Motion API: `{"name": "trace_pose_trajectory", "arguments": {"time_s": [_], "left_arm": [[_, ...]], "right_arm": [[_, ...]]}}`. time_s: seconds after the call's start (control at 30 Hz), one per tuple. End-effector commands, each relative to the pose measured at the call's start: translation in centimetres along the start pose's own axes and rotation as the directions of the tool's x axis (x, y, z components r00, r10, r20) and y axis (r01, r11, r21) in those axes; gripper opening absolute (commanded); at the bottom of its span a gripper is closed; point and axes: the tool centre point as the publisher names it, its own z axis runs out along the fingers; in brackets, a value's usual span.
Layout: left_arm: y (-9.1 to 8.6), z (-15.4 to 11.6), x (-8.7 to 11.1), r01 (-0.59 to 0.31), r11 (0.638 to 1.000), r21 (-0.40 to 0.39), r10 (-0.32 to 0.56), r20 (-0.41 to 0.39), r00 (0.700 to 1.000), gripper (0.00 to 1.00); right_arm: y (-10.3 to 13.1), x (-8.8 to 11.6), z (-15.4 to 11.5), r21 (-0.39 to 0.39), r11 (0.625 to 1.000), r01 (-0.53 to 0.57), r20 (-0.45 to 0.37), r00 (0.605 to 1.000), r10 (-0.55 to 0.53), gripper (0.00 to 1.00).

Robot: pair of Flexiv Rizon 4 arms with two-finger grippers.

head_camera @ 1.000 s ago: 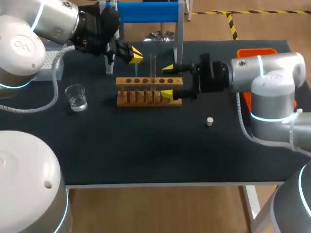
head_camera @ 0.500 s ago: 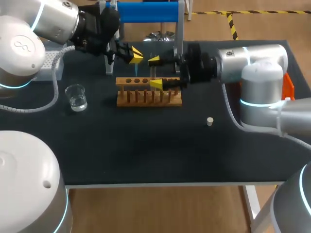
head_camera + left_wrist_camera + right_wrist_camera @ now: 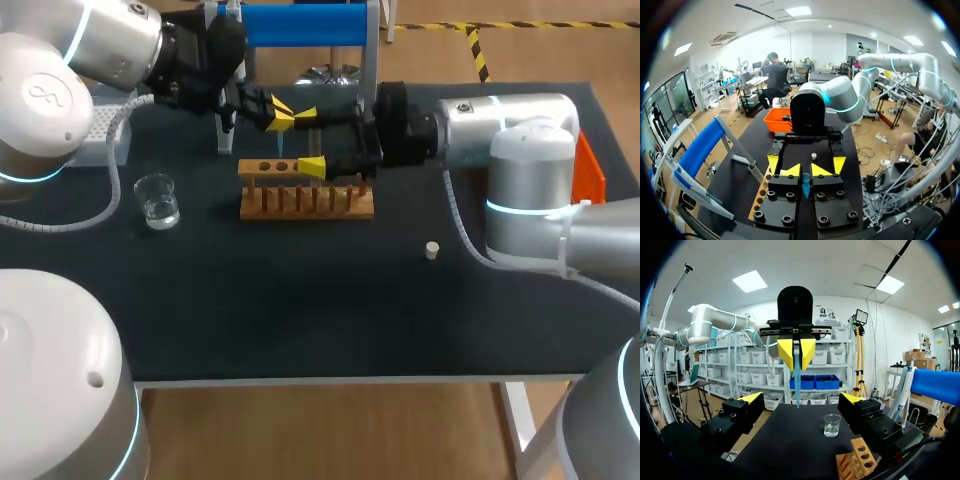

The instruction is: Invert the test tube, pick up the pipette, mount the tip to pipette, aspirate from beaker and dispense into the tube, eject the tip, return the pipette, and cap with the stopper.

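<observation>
Left hand (image 3: pixel 278 113) clamped on the blue pipette (image 3: pixel 797 375), upper centre; right hand (image 3: pixel 308 140) wide open, empty. Aspirating, dispensing, capping with the stopper (image 3: pixel 432 250) apparently remain.

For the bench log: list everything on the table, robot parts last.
rack: one, brown wood, mid-table.
beaker: one, clear, left of rack.
stopper: one, cream, front right of rack.
tip box: one, pale grey, back left.
bin: one, orange, behind the right arm.
stand: one, blue bar, back edge.
slender piece: one, pale blue, in the left end effector.
left end effector: one, yellow tips, shut on the slender piece, behind rack.
right end effector: one, yellow tips, open, over rack.
</observation>
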Motion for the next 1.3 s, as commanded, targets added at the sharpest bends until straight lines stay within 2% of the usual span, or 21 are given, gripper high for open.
{"name": "trace_pose_trajectory", "arguments": {"time_s": [0.03, 0.13, 0.23, 0.4, 0.6, 0.97, 1.17, 1.27, 1.3], "left_arm": [[-0.1, -0.2, 0.0, 0.002, 1.0, -0.005, -0.002, -0.004, 1.0, 0.0], [-0.1, -0.2, 0.0, 0.002, 1.0, -0.005, -0.002, -0.004, 1.0, 0.0], [-0.1, -0.2, 0.0, 0.002, 1.0, -0.005, -0.002, -0.004, 1.0, 0.0], [-0.1, -0.2, 0.0, 0.002, 1.0, -0.005, -0.002, -0.004, 1.0, 0.0], [-0.1, -0.2, 0.0, 0.002, 1.0, -0.005, -0.002, -0.004, 1.0, 0.0], [-0.1, -0.2, 0.0, 0.002, 1.0, -0.005, -0.002, -0.004, 1.0, 0.0], [-0.1, -0.2, 0.0, 0.002, 1.0, -0.005, -0.002, -0.004, 1.0, 0.0], [-0.1, -0.2, 0.0, 0.002, 1.0, -0.005, -0.002, -0.004, 1.0, 0.0], [-0.1, -0.2, 0.0, 0.002, 1.0, -0.005, -0.002, -0.004, 1.0, 0.0]], "right_arm": [[0.2, 0.5, 0.4, -0.007, 1.0, 0.002, 0.001, 1.0, -0.002, 1.0], [0.5, 0.8, 0.7, -0.014, 1.0, -0.002, -0.01, 1.0, 0.002, 1.0], [0.6, 1.1, 1.1, -0.012, 1.0, 0.0, -0.027, 1.0, -0.001, 0.92], [0.5, 1.3, 1.8, 0.004, 1.0, -0.001, -0.037, 0.999, 0.002, 0.88], [0.5, 0.8, 2.5, 0.013, 1.0, -0.002, -0.025, 1.0, 0.003, 0.87], [0.9, 0.2, 3.5, 0.011, 1.0, -0.001, -0.023, 1.0, 0.001, 0.75], [1.0, 0.0, 3.8, 0.016, 1.0, 0.001, -0.028, 1.0, 0.0, 0.64], [1.1, 0.0, 3.8, 0.02, 1.0, 0.002, -0.03, 1.0, -0.001, 0.49], [1.1, 0.0, 3.8, 0.02, 1.0, 0.002, -0.031, 1.0, -0.002, 0.48]]}}
